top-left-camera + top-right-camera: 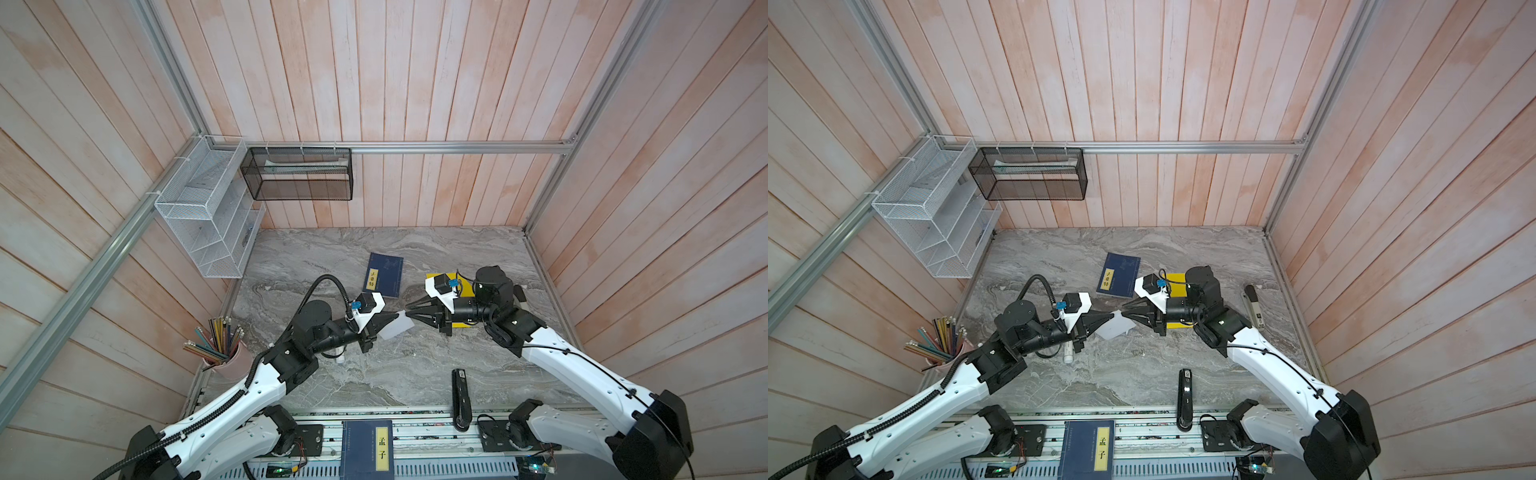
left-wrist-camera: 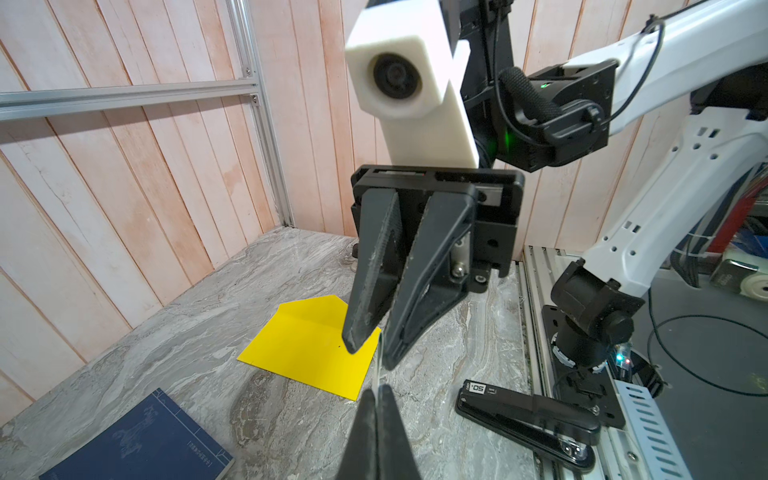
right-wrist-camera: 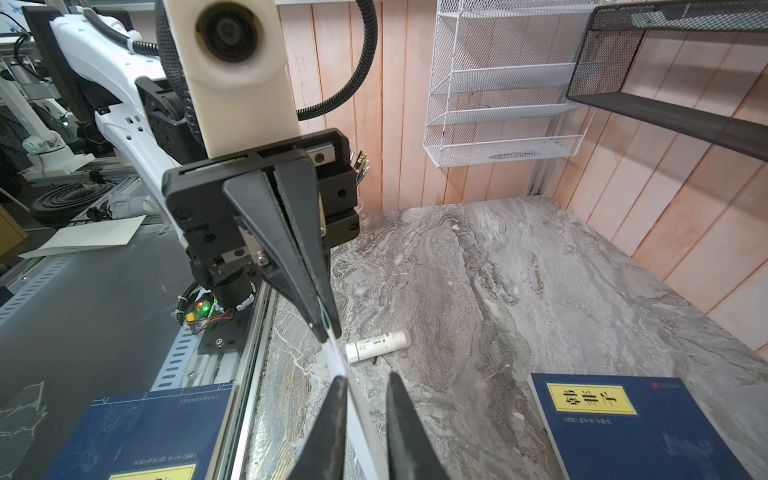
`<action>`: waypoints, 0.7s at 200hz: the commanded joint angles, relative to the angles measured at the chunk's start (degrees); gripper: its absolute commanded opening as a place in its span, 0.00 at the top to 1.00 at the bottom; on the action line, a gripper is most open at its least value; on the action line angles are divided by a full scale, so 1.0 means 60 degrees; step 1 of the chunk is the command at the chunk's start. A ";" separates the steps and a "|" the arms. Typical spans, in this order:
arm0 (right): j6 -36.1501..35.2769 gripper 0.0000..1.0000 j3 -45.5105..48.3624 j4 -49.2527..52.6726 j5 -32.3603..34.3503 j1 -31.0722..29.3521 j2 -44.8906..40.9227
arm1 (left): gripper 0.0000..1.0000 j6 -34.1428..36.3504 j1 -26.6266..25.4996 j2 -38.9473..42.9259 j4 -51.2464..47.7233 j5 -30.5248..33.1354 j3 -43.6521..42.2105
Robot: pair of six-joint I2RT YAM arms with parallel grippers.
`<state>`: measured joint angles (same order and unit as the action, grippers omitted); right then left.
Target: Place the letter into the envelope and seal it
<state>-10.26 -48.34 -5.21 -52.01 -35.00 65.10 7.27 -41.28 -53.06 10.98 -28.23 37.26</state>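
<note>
In both top views the left gripper [image 1: 395, 319] sits near the middle of the frame, pinched tight on the letter [image 1: 398, 327], a pale sheet held off the marble table [image 1: 415, 374] between the two arms. The right gripper [image 1: 409, 312] meets it from the right, its jaws standing apart at the sheet's corner. Behind that gripper lies the envelope [image 1: 1177, 277], mostly hidden by the arm, with a dark blue book [image 1: 384, 274] just to its left. In the left wrist view the left gripper [image 2: 377, 392] at the bottom centre is closed on the letter [image 2: 379, 365], seen edge-on as a thin line running up between the right gripper's [image 2: 368, 349] parted fingers; the envelope [image 2: 307, 345] lies flat on the table at centre, flap unfolded, and a black stapler [image 2: 528, 419] lies at lower right. In the right wrist view the right gripper [image 3: 365, 384] at the bottom centre stands narrowly parted around the letter [image 3: 338, 365], one finger against the sheet, the other clear; the left gripper [image 3: 330, 330] clamps its far end, beside a white tube [image 3: 378, 345].
</note>
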 commanded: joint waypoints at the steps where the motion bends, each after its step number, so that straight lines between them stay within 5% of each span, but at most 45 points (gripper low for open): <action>1: 0.0195 0.81 -0.0246 -0.0318 -0.0288 -0.0145 0.0064 | 1.00 0.0004 -0.0027 -0.0047 0.0147 -0.0064 -0.0157; 62: 0.0355 1.00 -0.0378 -0.0436 -0.0315 -0.0283 0.0140 | 1.00 0.0048 -0.0035 -0.0135 0.0063 -0.0031 -0.0153; 140: 0.0293 0.92 -0.0527 -0.0257 -0.0143 -0.0511 0.0158 | 1.00 0.0151 -0.0032 -0.0194 -0.0138 0.0089 -0.0168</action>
<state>-8.73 -49.23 -6.26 -52.51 -37.52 65.80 7.33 -41.32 -54.04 10.83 -28.05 37.26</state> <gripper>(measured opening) 0.085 0.053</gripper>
